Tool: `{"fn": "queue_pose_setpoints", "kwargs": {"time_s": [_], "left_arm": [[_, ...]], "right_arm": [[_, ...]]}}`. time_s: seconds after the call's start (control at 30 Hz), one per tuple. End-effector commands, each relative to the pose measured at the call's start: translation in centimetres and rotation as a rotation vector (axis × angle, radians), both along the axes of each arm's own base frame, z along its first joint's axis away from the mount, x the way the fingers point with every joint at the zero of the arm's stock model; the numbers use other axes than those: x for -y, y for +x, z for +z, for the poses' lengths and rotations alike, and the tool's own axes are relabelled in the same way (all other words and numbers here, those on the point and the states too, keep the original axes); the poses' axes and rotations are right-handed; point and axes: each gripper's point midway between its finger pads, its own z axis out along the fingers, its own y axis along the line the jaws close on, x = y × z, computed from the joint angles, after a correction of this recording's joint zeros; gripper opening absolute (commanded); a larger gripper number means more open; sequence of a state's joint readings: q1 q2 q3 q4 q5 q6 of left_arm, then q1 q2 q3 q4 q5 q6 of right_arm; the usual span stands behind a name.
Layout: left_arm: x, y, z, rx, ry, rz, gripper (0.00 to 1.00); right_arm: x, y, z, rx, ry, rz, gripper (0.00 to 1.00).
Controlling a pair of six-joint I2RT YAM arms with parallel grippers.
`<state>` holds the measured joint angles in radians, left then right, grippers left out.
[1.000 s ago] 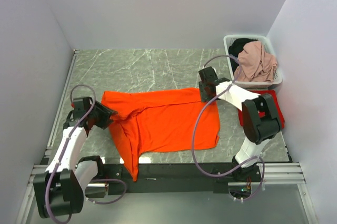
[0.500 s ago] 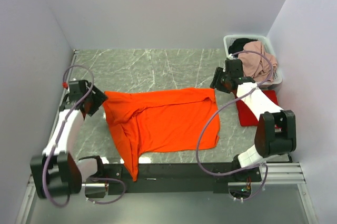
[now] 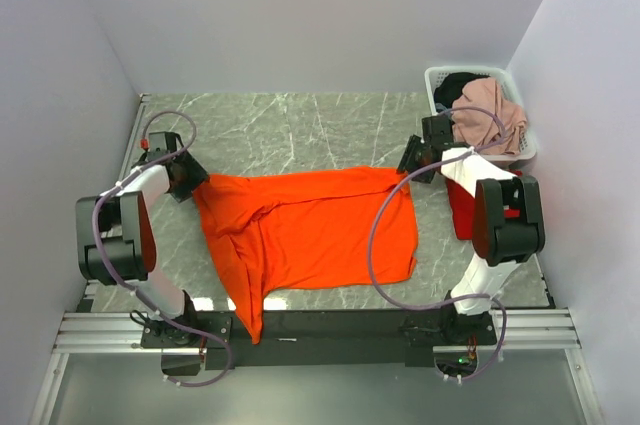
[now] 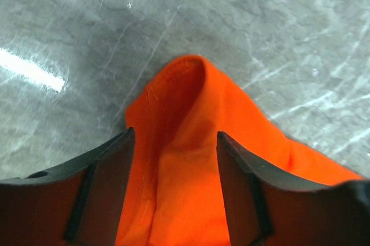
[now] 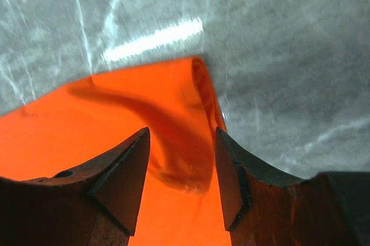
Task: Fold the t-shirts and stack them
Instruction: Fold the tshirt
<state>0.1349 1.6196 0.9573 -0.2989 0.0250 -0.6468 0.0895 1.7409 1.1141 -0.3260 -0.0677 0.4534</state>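
My left gripper (image 4: 173, 142) and right gripper (image 5: 182, 142) stand open, each over one far corner of the orange t-shirt (image 3: 320, 230) on the table (image 3: 300, 125). They grip nothing; I think they are ready to pinch for a fold. The red t-shirt (image 3: 459, 217) lies under my right arm. A second ago my left gripper was nearer to me.

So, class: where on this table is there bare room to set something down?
The far marble table between back wall and orange t-shirt is bare. Crowded: the right side, with laundry basket, red t-shirt and right gripper; left gripper sits at the shirt's far-left corner.
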Motion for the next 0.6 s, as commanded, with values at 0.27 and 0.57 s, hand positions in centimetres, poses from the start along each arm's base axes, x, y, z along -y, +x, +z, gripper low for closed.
{"fn": "queue_pose_setpoints", "kwargs": {"time_s": [0.27, 0.57], "left_arm": [[-1.0, 1.6, -0.5, 0.011, 0.069, -0.055, 0.28], [-2.4, 1.7, -0.6, -0.012, 0.151, -0.048, 0.16]], "right_arm": [[0.9, 3.1, 0.0, 0.011, -0.019, -0.077, 0.55], [0.3, 3.7, -1.4, -0.026, -0.003, -0.025, 0.51]]}}
